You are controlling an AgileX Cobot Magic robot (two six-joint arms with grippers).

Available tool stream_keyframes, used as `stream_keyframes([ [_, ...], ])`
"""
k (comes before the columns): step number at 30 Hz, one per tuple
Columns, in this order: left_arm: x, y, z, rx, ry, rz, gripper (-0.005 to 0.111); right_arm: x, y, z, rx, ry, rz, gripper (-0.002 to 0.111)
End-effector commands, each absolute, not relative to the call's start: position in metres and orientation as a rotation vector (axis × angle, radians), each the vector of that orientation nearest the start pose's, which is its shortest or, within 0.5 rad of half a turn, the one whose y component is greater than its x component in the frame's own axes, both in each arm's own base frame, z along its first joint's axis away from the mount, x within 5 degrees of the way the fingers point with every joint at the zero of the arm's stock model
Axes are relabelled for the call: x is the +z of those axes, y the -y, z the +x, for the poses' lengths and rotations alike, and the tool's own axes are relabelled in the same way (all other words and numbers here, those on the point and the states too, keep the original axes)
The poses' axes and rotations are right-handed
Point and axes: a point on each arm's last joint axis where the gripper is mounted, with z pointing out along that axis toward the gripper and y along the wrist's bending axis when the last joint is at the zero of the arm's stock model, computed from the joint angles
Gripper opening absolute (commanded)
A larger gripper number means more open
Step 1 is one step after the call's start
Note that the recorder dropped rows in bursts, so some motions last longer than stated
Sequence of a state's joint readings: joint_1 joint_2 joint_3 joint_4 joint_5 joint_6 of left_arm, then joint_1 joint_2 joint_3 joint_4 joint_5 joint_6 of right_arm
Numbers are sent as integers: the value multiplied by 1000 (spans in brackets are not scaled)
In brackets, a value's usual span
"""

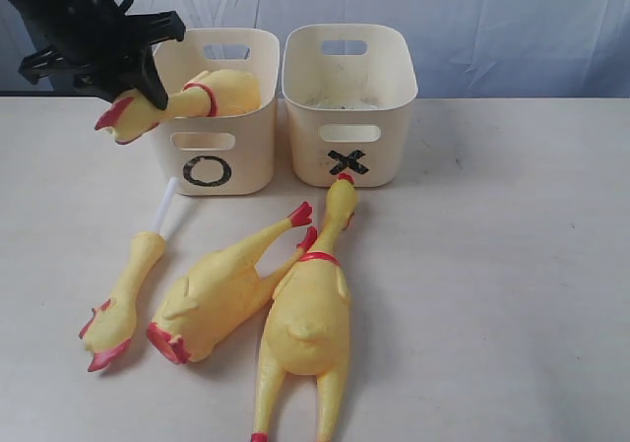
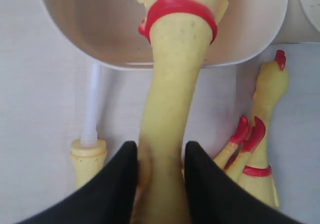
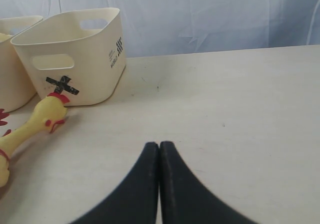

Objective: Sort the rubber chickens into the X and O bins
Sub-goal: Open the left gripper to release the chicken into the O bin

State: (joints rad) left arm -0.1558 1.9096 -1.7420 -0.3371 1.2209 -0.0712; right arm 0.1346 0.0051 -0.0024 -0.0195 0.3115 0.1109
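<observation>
— What are the black fingers [image 2: 112, 189] of the left gripper [image 2: 160, 151] up to?

— They sit either side of the draped chicken [image 2: 172, 84], near the head end of its neck, and the neck fills the gap between them. Whether they pinch it or only flank it, I can't tell from here.

— And where is that bird?

— Half in the O bin [image 1: 251, 142]. Its body lies inside and the red-ringed neck crosses the rim on the left arm's side. The head with its red comb hangs outside, clear of the table [image 1: 492, 265].

— The right gripper [image 3: 159, 146]?

— Fingers pressed together with nothing between them, over the table, well apart from the X bin [image 1: 389, 152].

— The other chickens?

— Three lie on the table in front of the bins. The thin chicken [image 1: 123, 289] is furthest left, and its white tube [image 1: 169, 211] points toward the O bin's lower corner. The plump chicken [image 1: 221, 289] lies slantwise in the middle, red feet toward the bins, touching the long chicken [image 1: 307, 314] beside it. That one stretches out straight, its comb just beside the front of the X bin, under the black X.

— And the bins?

— Side by side, O on the left and X on the right, in front of a blue backdrop [image 1: 492, 19].
</observation>
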Motion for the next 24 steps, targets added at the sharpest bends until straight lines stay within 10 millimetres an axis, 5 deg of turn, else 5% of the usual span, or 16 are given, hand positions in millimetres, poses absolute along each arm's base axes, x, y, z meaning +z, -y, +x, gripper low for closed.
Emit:
stream_keyframes([
  [1,298,94,397,-538,-2860,27,41,186,-6,54,147,-1791,-35,0],
  [10,302,94,401,-530,-2788,43,54,186,-6,54,147,-1791,-35,0],
  [24,361,77,386,-292,-2498,187,59,186,-6,54,147,-1791,-35,0],
])
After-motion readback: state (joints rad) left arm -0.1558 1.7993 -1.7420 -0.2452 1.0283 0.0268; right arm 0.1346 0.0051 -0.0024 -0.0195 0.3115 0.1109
